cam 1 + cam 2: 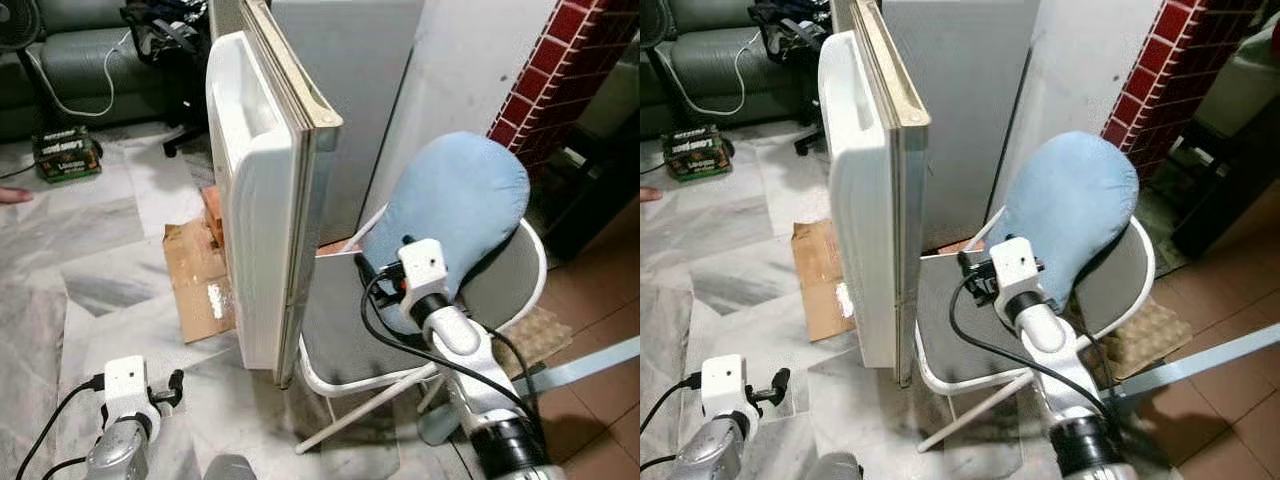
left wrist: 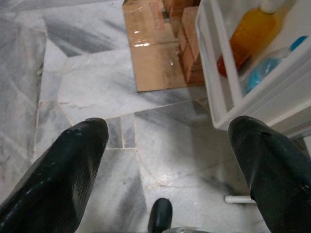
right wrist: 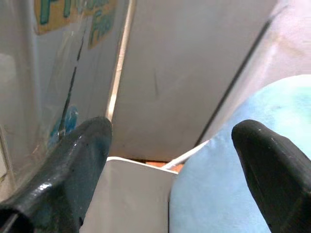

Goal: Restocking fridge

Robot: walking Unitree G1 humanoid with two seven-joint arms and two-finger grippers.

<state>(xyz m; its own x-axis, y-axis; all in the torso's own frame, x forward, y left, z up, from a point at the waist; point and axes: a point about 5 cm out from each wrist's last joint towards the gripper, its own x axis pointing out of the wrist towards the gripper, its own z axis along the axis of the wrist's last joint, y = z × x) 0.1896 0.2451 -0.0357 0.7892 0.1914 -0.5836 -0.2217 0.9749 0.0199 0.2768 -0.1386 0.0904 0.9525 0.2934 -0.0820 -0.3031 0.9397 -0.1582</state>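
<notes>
The fridge door [image 1: 265, 200] stands open, edge-on to me, in front of the grey fridge body [image 1: 350, 100]. Its white lower door shelf [image 2: 218, 97] holds an orange bottle [image 2: 245, 36] and a clear bottle with a blue cap [image 2: 269, 65]. My right gripper [image 3: 172, 145] is open with nothing in it. It is raised over the chair seat, between the door's outer face and the blue cushion. My left gripper [image 2: 170, 141] is open too and holds nothing. It hangs low over the marble floor, short of the door shelf.
A folding chair [image 1: 345, 330] with a blue cushion [image 1: 455, 205] stands just right of the door. Flattened cardboard [image 1: 195, 280] and bricks [image 2: 189, 48] lie under the door. A red brick wall [image 1: 560, 70] is on the right. A green box [image 1: 67, 153] sits near the sofa.
</notes>
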